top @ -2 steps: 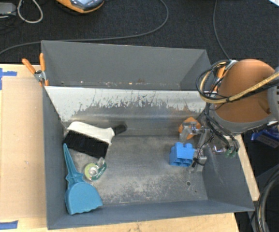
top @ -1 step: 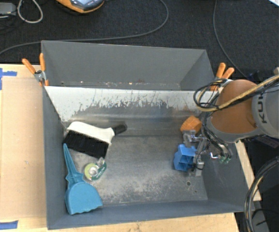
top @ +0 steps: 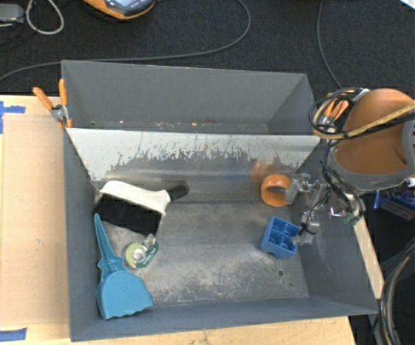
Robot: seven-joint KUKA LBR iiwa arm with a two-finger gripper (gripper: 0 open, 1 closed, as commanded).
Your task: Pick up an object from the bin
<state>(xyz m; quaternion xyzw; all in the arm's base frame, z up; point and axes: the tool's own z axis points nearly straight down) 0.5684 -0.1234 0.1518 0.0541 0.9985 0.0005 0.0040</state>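
Note:
My gripper (top: pixel 305 208) is low at the right side of the bin and stands open, with nothing between its fingers. One fingertip is beside an orange ring-shaped roll (top: pixel 275 190) that lies near the back wall. The other fingertip is at the right edge of a blue plastic block with open cells (top: pixel 279 237), which sits on the bin floor just left of and below the gripper. I cannot tell whether that fingertip touches the block.
At the left lie a white-backed brush with black bristles (top: pixel 131 207), a long light-blue scraper (top: pixel 117 279) and a small clear greenish piece (top: pixel 139 254). The arm with its orange cover hangs over the bin's right rim.

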